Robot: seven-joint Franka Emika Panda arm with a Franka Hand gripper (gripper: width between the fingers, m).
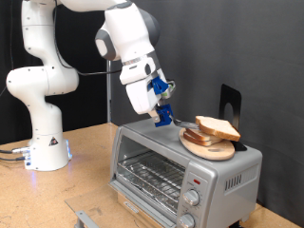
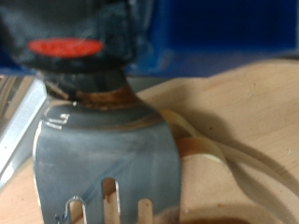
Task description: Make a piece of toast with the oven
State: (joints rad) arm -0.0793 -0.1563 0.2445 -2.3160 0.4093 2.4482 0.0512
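The oven [image 1: 180, 176] is a silver toaster oven at the exterior view's lower right, with a wire rack showing above its open glass door. On its roof sits a round wooden plate [image 1: 224, 152] carrying three stacked slices, the piece of toast [image 1: 217, 126] on top. My gripper [image 1: 162, 98] hangs just to the exterior view's left of the plate. It is shut on the black handle of a slotted metal spatula [image 1: 177, 120]. The blade tip points at the edge of the slices. In the wrist view the spatula blade [image 2: 107, 159] fills the middle and the pale toast [image 2: 248, 112] lies beside it.
A black upright stand [image 1: 229, 103] rises behind the plate. The oven's two knobs [image 1: 194, 199] and red light [image 1: 195, 180] are on its front right panel. The robot's white base [image 1: 43, 142] stands on the wooden table at the left. A grey metal piece [image 1: 85, 217] lies at the bottom edge.
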